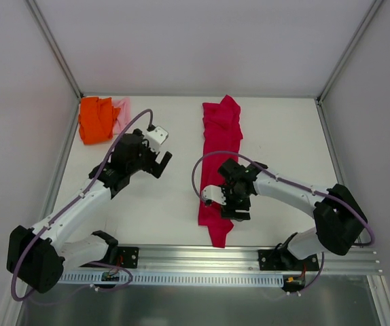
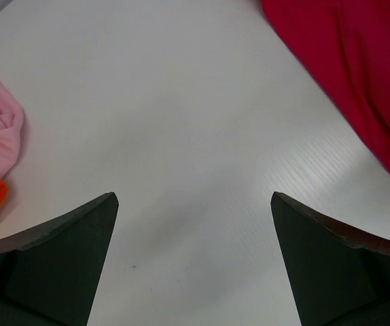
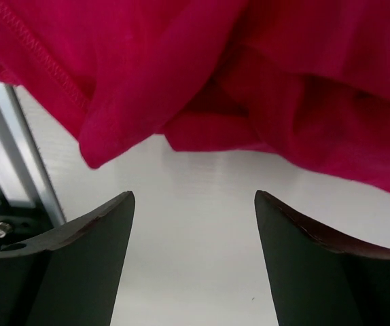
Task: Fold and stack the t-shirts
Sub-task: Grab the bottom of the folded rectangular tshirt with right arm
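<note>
Red shirt lies as a long bunched strip on the table, centre-right. Orange shirt is heaped in the far-left corner, with the pink shirt touching its right side. Left gripper: jaws wide over bare table, holding nothing. Right gripper: jaws apart, nothing between them, at the red shirt's near end.

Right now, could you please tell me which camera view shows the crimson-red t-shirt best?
The top external view: the crimson-red t-shirt shows nearly whole, a long bunched strip. The left wrist view catches only an edge at its upper right; the right wrist view, only close-up folds.
</note>
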